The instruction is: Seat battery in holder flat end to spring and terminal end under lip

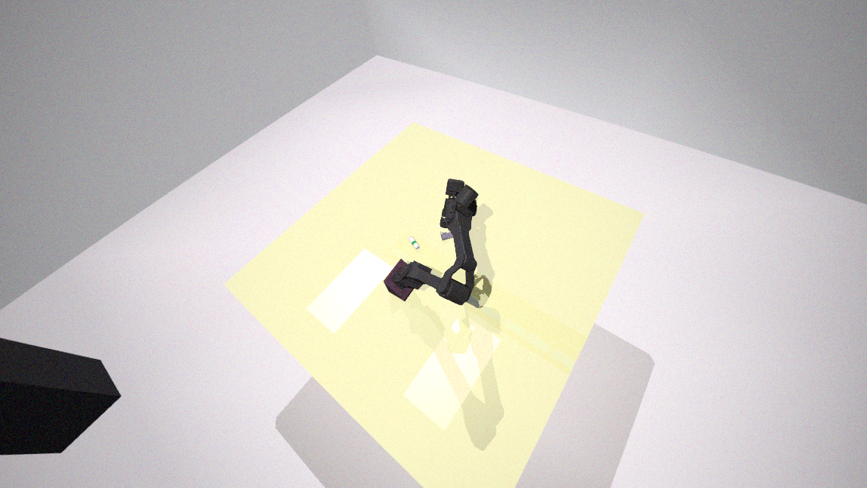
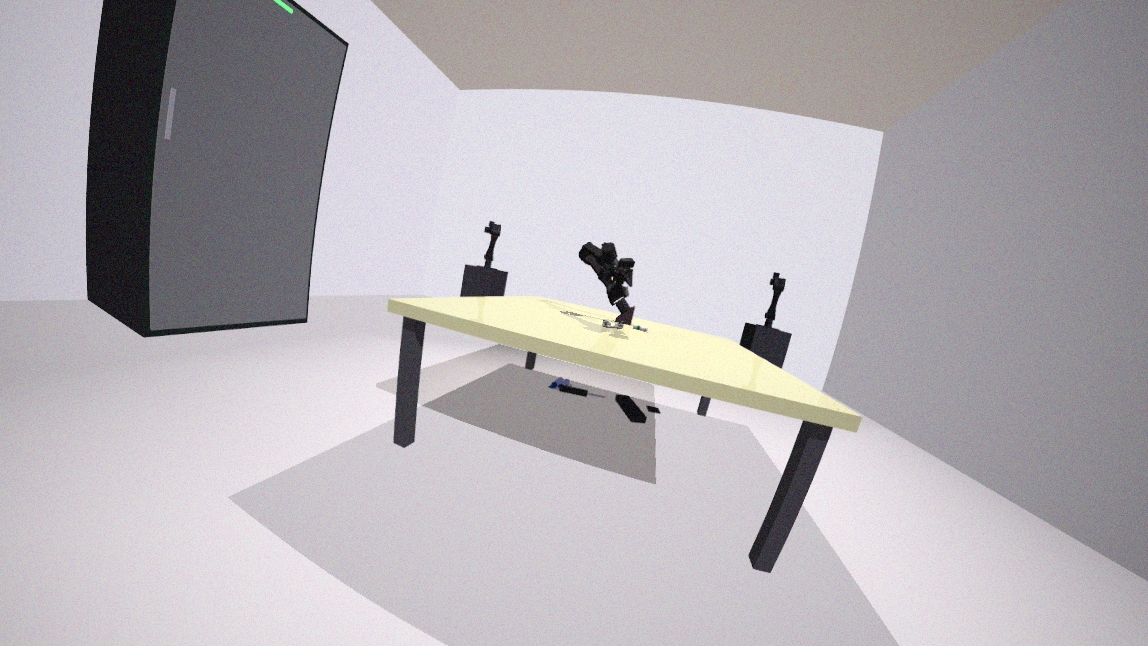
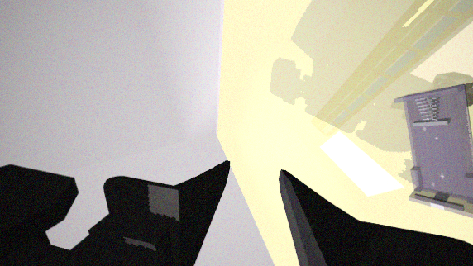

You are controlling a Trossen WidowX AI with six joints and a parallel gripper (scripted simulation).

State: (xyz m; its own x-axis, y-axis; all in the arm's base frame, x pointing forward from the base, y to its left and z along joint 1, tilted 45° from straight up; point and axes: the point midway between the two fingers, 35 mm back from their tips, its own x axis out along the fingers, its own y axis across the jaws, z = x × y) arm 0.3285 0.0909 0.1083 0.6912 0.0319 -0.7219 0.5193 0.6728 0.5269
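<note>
The battery (image 1: 414, 242) (image 2: 639, 327), white with a green band, lies on its side on the table, apart from the holder. The grey-purple holder (image 1: 445, 236) (image 2: 615, 326) (image 3: 440, 153) stands beside the arm, partly hidden by it in the top view. In the wrist view its floor is bare, with the coiled spring at its upper end and the lip at its lower end; its right side is cut by the frame edge. My gripper (image 3: 254, 169) is part open with nothing between its fingertips. It is raised above the table, and the holder is to the right of the fingers in the wrist view.
The arm's dark purple base (image 1: 405, 293) stands on the yellow table (image 1: 557, 242) (image 2: 706, 361), near the battery. Two other arms (image 2: 492, 233) (image 2: 773, 297) stand on pedestals behind the table. A tall dark cabinet (image 2: 240, 160) is at the left. Small dark objects lie under the table.
</note>
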